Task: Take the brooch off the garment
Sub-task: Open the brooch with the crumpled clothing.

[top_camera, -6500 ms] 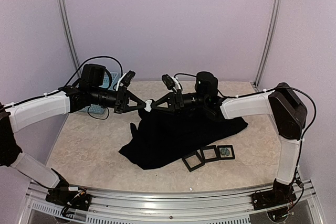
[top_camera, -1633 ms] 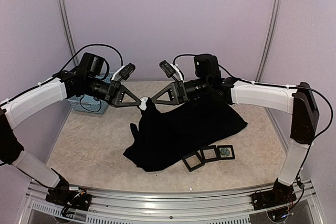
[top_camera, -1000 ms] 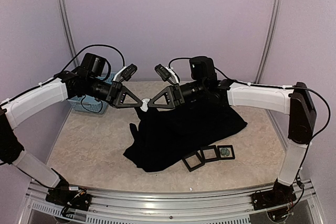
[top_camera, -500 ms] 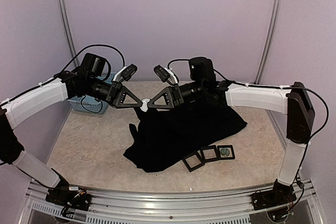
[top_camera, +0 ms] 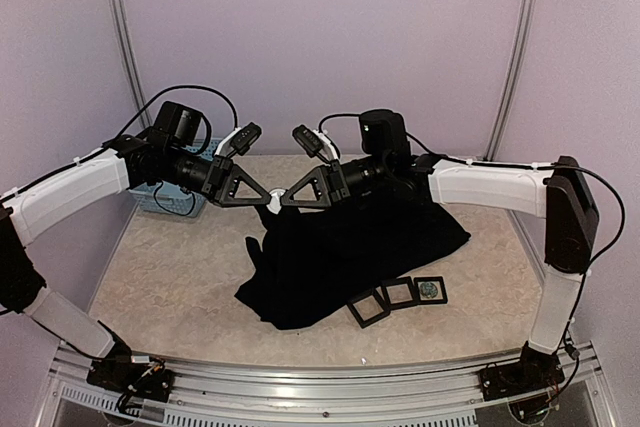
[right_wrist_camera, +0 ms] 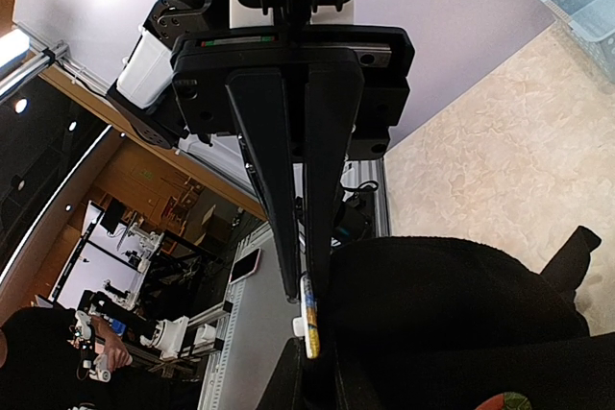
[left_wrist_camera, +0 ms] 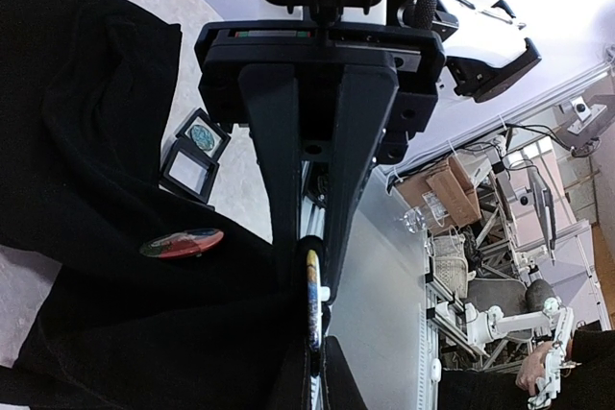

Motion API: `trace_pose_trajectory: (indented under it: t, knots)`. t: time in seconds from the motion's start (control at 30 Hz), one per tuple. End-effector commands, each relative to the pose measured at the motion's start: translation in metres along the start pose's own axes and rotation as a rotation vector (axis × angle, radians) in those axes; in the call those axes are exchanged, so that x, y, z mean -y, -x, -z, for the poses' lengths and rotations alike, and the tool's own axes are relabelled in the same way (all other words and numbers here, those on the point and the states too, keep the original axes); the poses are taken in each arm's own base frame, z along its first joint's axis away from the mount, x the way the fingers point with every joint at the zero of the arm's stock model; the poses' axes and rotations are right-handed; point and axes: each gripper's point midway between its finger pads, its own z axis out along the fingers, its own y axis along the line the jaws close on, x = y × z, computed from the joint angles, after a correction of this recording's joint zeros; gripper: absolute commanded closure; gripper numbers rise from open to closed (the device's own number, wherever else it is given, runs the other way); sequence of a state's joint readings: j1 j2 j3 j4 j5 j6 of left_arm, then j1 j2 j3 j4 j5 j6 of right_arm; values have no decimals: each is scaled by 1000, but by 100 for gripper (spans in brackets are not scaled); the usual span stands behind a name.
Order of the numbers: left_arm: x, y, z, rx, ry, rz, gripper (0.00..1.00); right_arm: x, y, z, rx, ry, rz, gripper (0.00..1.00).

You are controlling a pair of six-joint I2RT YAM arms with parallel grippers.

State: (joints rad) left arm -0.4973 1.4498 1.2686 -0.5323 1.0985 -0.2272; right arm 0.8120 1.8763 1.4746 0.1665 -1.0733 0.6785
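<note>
- Top external: the brooch is held up above the worktop, and the garment hangs from it down onto the surface.
- From one side, the left fingers are clenched on the brooch.
- From the opposite side, the right fingers pinch it too.

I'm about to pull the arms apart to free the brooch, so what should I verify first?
1. Left fingers shut on the brooch: ok.
2. Right fingers closed on the brooch's other edge: ok.
3. Pin released from the garment: cannot tell.
4. Second brooch clear of both sets of fingers: ok.
5. Garment's near edge clear of the frames: cannot tell.
</note>
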Motion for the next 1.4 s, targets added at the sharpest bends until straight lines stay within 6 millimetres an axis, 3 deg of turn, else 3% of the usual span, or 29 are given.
trace_pose_trajectory:
  t: [0.0, 0.3, 0.73, 1.37]
  knots:
    - [13, 11, 0, 18, -30, -64, 100, 13, -18, -16, -40, -15, -45, 99]
    - [16, 13, 0, 21, -30, -73, 100, 53, -31, -16, -73, -192, -118, 100]
    - [20, 19, -2, 18, -48, -89, 100, 95, -45, -15, -126, -355, -212, 100]
    - [18, 22, -16, 8, -83, -90, 100, 109, -29, -26, -88, -351, -190, 96]
